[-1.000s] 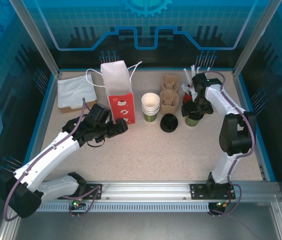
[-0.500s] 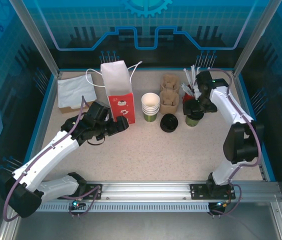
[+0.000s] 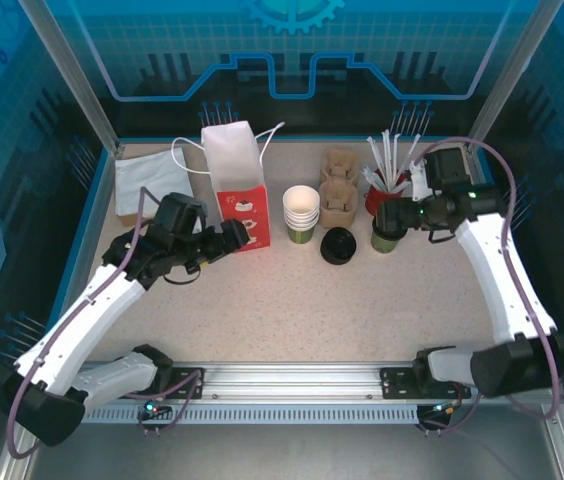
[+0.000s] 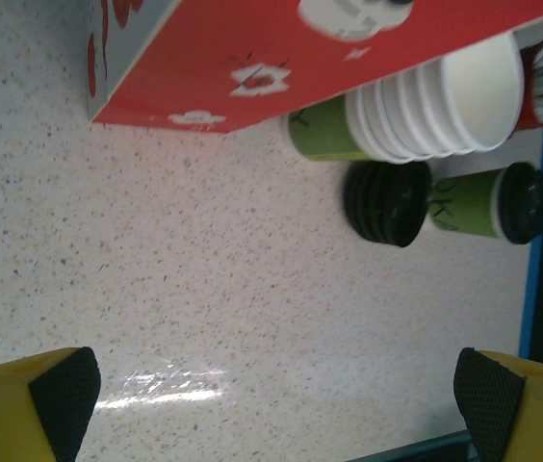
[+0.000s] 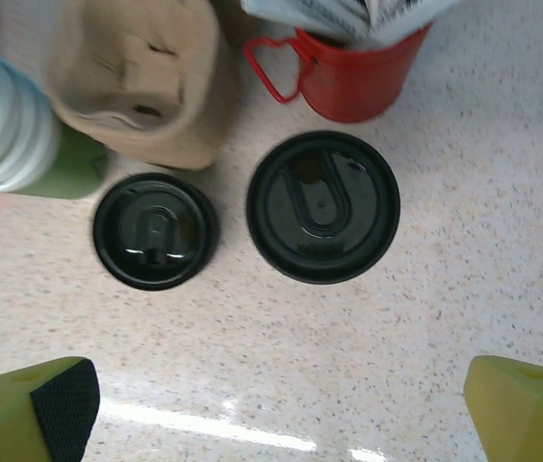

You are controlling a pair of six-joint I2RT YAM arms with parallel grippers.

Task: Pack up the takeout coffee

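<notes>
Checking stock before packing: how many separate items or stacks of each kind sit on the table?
Paper bag: 1
Cup stack: 1
Lidded cup: 1
Lid stack: 1
Cardboard carrier: 1
Straw cup: 1
Napkin pile: 1
Total: 7

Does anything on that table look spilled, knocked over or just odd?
Nothing stands out. The lidded coffee cup stands upright beside the stack of black lids, the paper bag is upright too, and no liquid shows on the table.
</notes>
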